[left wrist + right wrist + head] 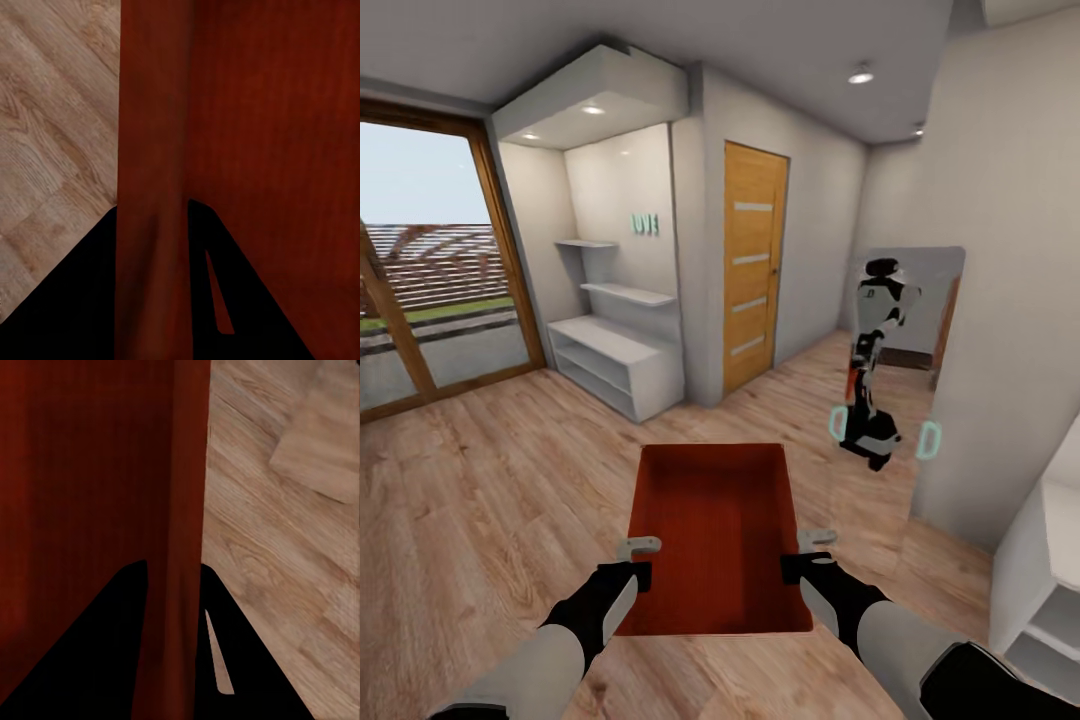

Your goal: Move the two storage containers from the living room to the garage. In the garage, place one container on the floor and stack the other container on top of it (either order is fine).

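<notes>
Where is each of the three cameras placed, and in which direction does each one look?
Head view: on the robot's head, facing forward and down over the storage container, wood floor, wooden door and mirror; both forearms, left gripper and right gripper show.
Left wrist view: near the left gripper, looking along its dark fingers astride the container's wall.
Right wrist view: near the right gripper, likewise astride the opposite wall.
Shared: all show the red-orange container and plank floor.

A plain red-orange storage container is being shown between the black-fingered left gripper and right gripper. Beneath them, light wood-plank flooring is being shown; beyond, a honey-wood door with four frosted strips.
</notes>
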Robot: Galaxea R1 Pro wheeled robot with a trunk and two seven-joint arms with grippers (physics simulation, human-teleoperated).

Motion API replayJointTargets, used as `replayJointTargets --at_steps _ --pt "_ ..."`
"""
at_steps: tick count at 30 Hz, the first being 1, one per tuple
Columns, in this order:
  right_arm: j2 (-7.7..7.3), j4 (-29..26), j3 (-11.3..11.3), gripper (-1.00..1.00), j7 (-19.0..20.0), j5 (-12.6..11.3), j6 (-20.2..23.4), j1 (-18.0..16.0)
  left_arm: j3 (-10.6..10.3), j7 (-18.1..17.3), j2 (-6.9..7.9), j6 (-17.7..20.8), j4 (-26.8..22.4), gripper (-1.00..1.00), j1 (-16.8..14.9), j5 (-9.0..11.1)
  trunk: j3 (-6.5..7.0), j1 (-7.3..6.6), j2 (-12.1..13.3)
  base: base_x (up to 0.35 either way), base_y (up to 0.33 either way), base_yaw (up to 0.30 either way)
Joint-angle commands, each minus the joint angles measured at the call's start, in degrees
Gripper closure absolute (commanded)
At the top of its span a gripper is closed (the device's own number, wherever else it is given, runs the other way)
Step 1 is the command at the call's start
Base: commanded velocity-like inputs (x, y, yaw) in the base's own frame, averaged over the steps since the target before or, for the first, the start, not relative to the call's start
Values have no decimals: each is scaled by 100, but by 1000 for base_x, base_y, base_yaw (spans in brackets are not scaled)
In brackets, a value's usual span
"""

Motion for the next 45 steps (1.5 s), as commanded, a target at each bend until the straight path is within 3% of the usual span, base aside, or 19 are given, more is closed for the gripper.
replayJointTargets --at_steps 1,9,45 --pt "-59 -30 11 100 -34 41 -150 -8 -27 40 158 28 10 100 0 97 -12 6 -12 321 0 270" --pt "-62 -30 11 100 -34 41 -150 -8 -27 40 158 28 10 100 0 97 -12 6 -12 321 0 209" --pt "-71 -30 11 100 -34 41 -149 -8 -27 40 158 28 10 100 0 99 -12 6 -12 321 0 2"
